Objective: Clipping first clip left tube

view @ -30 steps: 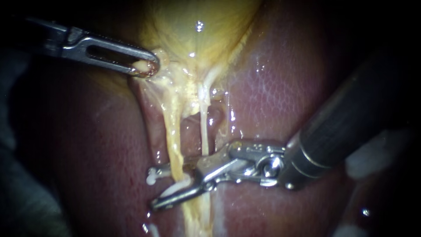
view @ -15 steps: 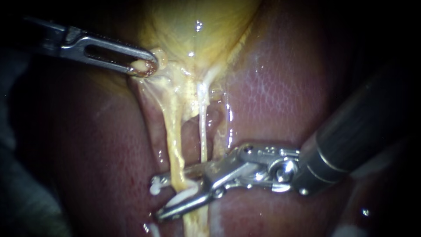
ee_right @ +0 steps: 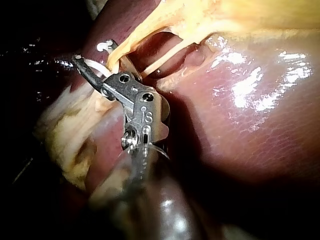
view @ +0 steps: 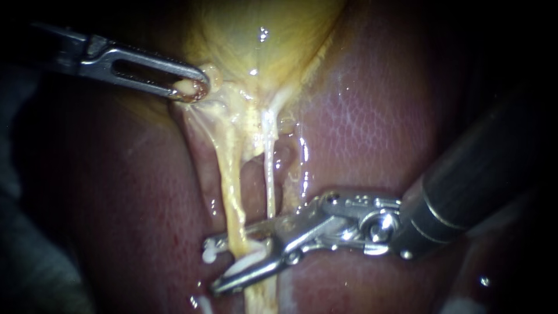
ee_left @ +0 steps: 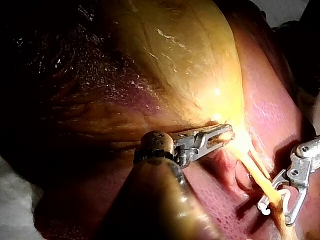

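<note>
Tissue at the neck of the gallbladder [view: 261, 46] is pinched between the jaws of my left instrument [view: 189, 87]. The jaws of my right instrument [view: 214, 264] stand spread, both bearing on an open white clip [view: 241, 266] that straddles the left tube [view: 229, 192] low down. The thinner right tube [view: 269, 180] runs just beside it, over the liver [view: 360, 128].

Left instrument [view: 189, 88]: upper left for me, jaws gripping the gallbladder's [view: 261, 35] lower edge.
Tubes: left tube [view: 229, 197] hangs below that grip, right tube [view: 269, 186] just beside it.
Right instrument [view: 214, 263]: my jaws straddle the left tube, clip [view: 241, 264] between them.
Liver [view: 360, 116]: behind everything.
</note>
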